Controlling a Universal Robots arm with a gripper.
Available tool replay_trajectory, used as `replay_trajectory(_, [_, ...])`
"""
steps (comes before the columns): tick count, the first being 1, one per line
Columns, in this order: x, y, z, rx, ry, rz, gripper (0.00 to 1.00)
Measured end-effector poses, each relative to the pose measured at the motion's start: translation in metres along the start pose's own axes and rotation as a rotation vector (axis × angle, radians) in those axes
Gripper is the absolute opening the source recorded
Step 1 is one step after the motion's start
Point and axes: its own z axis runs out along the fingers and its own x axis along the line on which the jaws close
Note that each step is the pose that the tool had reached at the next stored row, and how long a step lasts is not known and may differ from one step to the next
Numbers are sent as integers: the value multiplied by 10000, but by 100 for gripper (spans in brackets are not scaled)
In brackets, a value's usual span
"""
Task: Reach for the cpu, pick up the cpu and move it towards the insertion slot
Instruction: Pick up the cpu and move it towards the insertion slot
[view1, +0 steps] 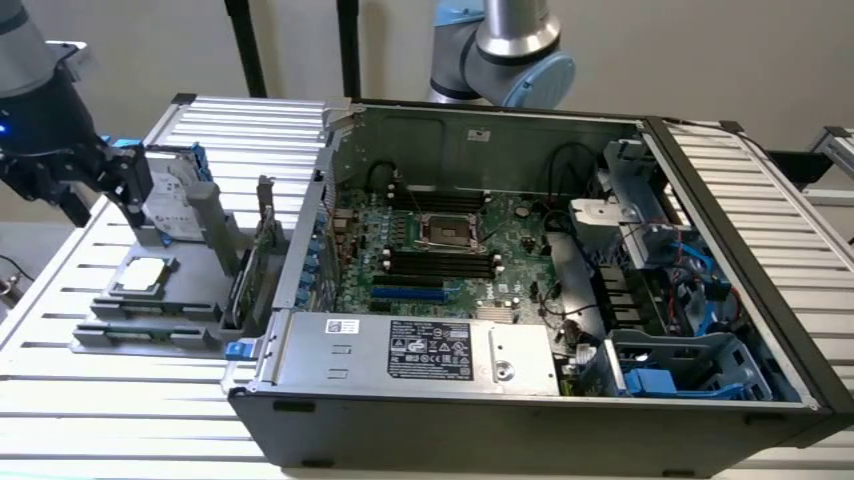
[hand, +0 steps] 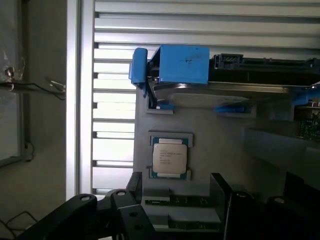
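The cpu (view1: 144, 274) lies flat in a recess of the grey parts holder (view1: 147, 332) on the slatted table, at the exterior view's left. In the wrist view the cpu (hand: 170, 157) shows its silver top with a thin green rim. My gripper (view1: 100, 205) hangs above the holder's far end, beside the upright hard drive (view1: 167, 195), apart from the cpu. Its dark fingers (hand: 117, 212) stand wide apart, open, with nothing between them. The insertion slot (view1: 450, 232) is the square silver-framed socket in the middle of the motherboard inside the open computer case (view1: 747, 210).
The hard drive with blue rails (hand: 225, 90) stands upright on the holder next to the cpu. Black memory slots (view1: 441, 268) and a blue card slot (view1: 407, 295) lie near the socket. The power supply (view1: 414, 350) and cables fill the case's near side.
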Motion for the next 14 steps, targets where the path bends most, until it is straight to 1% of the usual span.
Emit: replay_trajectory(14, [1,-30,252,1,0,46,65])
